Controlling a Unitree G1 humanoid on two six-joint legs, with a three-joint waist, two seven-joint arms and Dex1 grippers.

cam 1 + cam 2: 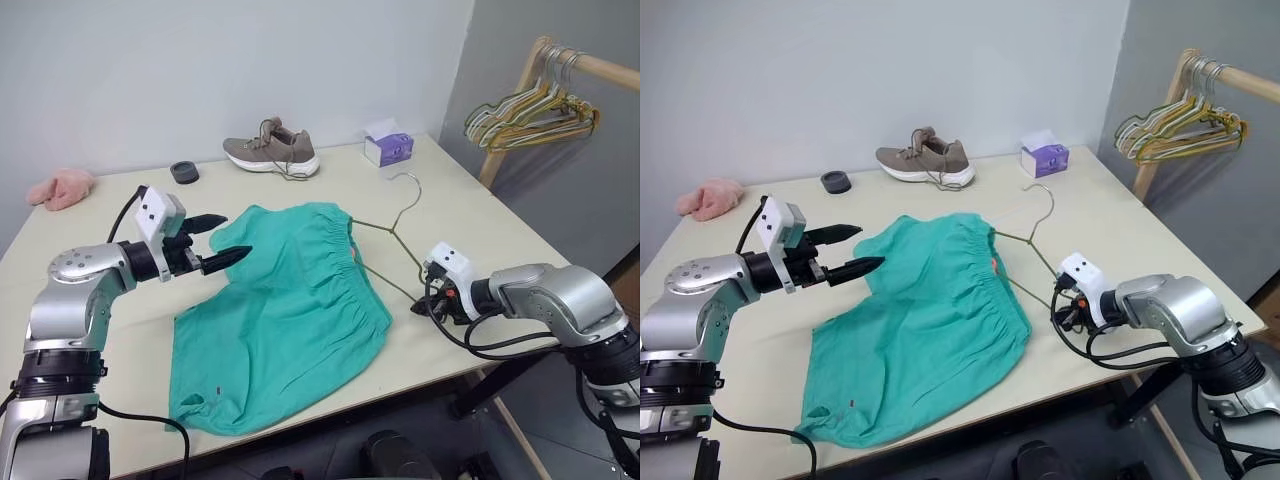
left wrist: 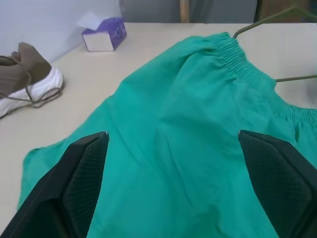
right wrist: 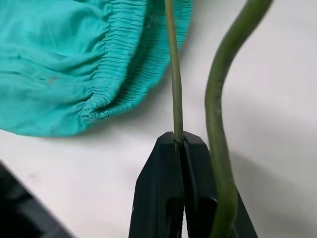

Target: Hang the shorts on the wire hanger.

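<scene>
The right pincer is pinching the wire hanger at the shorts' waistband on the counter, the left pincer spread above them, probably next to lift the fabric over the wire.

the two eye views look from the head, forward and down over the table, side by side, sharing the shorts, the wire hanger and both arms. the left wrist view looks low along the left gripper across the shorts toward the shoe. the right wrist view sits very near the right gripper, facing the hanger wire and the waistband.
</scene>
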